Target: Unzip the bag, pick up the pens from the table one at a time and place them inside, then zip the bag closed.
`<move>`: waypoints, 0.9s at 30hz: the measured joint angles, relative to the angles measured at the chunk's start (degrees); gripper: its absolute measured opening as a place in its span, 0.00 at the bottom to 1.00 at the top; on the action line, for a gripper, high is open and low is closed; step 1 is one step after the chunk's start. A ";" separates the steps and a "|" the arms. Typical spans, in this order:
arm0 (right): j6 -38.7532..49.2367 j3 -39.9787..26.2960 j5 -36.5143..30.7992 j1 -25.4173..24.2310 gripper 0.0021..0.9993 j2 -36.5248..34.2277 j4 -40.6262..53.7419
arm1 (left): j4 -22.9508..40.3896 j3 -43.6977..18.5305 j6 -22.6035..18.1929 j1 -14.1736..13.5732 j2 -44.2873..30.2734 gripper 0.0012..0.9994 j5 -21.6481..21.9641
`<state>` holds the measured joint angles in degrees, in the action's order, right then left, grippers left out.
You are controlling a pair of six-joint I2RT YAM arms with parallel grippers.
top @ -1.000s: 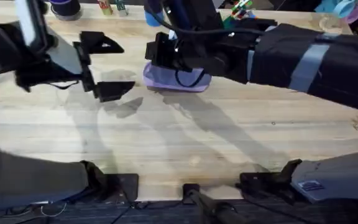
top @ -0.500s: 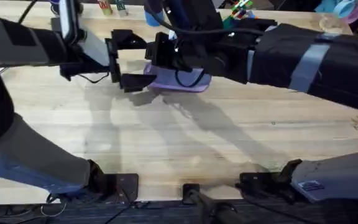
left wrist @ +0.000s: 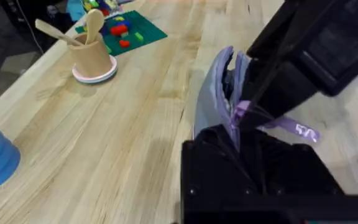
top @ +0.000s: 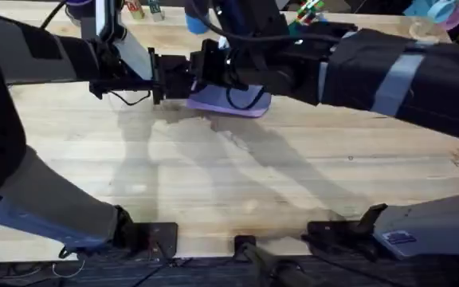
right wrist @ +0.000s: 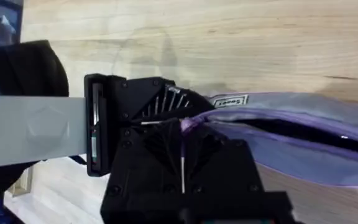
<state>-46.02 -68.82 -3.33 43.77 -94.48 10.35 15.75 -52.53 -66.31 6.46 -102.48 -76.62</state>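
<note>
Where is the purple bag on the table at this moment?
In the overhead view, the bag lies on the far, middle part of the table, between the left end effector and the right end effector, which meet at its left end.

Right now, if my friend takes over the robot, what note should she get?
Left claw: at one end of the soft lavender-purple pencil pouch, by its purple zipper tab; grip unclear.
Right claw: down on the pouch's top; grip unclear.
The pouch lies on the pale wooden table, at its far middle.
Done: the zipper is at least partly undone, with a dark open gap along the pouch.
Left: probably put the pens in, then zip it shut. Whether a pen is already inside, I cannot tell.
</note>
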 joint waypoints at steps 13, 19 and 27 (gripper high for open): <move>0.30 -0.04 1.93 -9.52 0.03 1.01 11.97 | -0.06 0.02 0.79 -0.15 -0.02 0.04 2.93; 1.89 -0.05 2.85 -15.98 0.03 1.14 15.52 | -0.11 0.02 0.81 -0.15 0.00 0.04 3.18; 5.38 -0.07 4.96 -21.58 0.03 1.14 17.61 | -0.10 0.02 0.83 -0.17 0.00 0.04 3.13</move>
<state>-40.64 -68.88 1.62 22.19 -93.34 27.96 15.65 -52.51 -65.47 6.28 -102.48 -73.49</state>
